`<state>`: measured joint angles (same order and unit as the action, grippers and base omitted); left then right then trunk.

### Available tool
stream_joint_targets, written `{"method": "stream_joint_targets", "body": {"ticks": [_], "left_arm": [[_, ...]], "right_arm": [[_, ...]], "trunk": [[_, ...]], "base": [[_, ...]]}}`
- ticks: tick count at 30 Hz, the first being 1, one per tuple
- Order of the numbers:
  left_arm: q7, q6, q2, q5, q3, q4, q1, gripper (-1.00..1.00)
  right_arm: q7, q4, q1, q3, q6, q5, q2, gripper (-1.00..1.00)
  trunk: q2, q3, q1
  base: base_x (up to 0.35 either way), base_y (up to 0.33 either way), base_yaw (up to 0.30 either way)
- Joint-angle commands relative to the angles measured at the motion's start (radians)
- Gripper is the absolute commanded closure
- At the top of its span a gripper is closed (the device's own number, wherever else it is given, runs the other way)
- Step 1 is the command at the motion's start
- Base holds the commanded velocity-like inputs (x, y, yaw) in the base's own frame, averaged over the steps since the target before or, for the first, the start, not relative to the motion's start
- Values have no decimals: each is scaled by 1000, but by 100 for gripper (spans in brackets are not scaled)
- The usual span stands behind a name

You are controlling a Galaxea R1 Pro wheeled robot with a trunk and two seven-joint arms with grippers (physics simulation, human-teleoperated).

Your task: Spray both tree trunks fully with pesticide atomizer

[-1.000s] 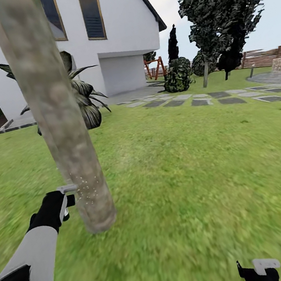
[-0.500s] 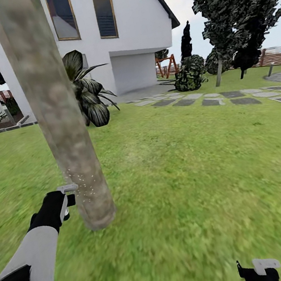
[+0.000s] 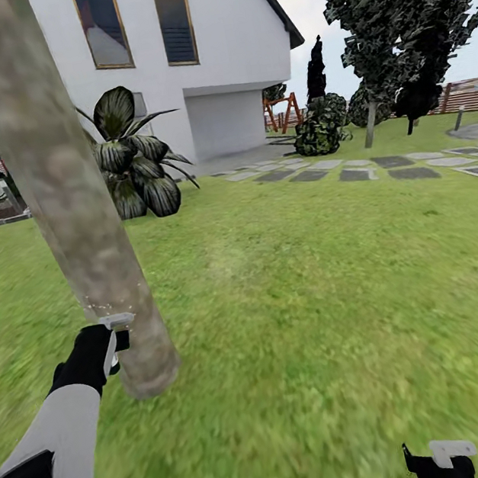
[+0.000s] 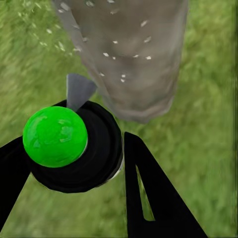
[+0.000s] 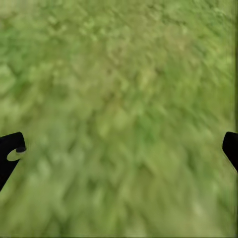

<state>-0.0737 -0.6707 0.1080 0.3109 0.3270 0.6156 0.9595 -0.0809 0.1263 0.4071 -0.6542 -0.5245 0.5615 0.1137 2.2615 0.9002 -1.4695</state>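
A thick mottled beige-grey tree trunk (image 3: 72, 211) rises from the lawn at the left of the head view. My left gripper (image 3: 95, 354) is shut on the pesticide atomizer (image 3: 115, 321), whose pale nozzle almost touches the trunk low down. In the left wrist view the atomizer (image 4: 55, 136) shows a green ball on a black cap between my left gripper's (image 4: 74, 156) black fingers (image 4: 148, 188). Its grey nozzle points at the trunk (image 4: 134, 54), which carries fine white specks. My right gripper (image 3: 440, 462) hangs low at the right, open over bare grass (image 5: 119, 148).
A white house (image 3: 217, 49) stands behind, with a broad-leaved palm (image 3: 135, 170) beside the trunk. Grey stepping stones (image 3: 382, 166), dark thin-trunked trees (image 3: 389, 14), bushes (image 3: 322, 129) and a brown fence (image 3: 471, 94) lie far right. Open lawn (image 3: 317, 296) spreads to the right.
The whole picture has shifted, so the camera has moved: the trunk now stands further left and more of the palm shows. Both arms keep their pose; fewer specks face the head camera.
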Motion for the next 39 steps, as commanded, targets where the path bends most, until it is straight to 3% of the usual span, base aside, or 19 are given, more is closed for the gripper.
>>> {"method": "stream_joint_targets", "body": {"ticks": [1, 15, 19, 22, 24, 29, 32, 36, 39], "left_arm": [[-3, -4, -1, -3, 1, 1, 1, 100], [-3, -4, 8, 0, 3, 1, 1, 100], [-5, -1, 30, 0, 3, 2, -35, 100], [-5, -1, 21, -1, 0, 1, -42, 100], [-4, -1, 7, -3, -33, -2, -43, 100], [-6, -1, -21, -1, -45, -2, -44, 100], [-6, -1, -14, 1, -45, -3, -44, 100], [-7, -1, 14, 1, -41, -2, -66, 100], [-10, -1, 9, -3, -43, -7, -82, 100]], "right_arm": [[-7, -2, 1, -4, -3, 11, 0, -100], [-7, -2, 1, -4, -3, 11, 0, -100], [-7, -3, 1, -4, -3, 11, 0, -100], [-7, -3, 1, -4, -3, 11, 0, -100], [-7, -2, 1, -4, -3, 11, 0, -100], [-7, -3, 1, -4, -3, 11, 0, -100], [-7, -3, 1, -4, -3, 11, 0, -100], [-7, -3, 1, -4, -3, 11, 0, -100], [-7, -2, 1, -4, -3, 11, 0, -100]], "trunk": [[0, 1, 0], [0, 1, 0], [0, 1, 0], [0, 1, 0], [0, 1, 0], [0, 1, 0], [0, 1, 0], [0, 1, 0], [0, 1, 0]], "base": [[157, -263, 0], [174, -243, 198], [143, -247, 276], [130, -253, 276], [119, -259, 276], [137, -255, 276], [199, -227, 276], [217, -213, 272], [207, -215, 84]]}}
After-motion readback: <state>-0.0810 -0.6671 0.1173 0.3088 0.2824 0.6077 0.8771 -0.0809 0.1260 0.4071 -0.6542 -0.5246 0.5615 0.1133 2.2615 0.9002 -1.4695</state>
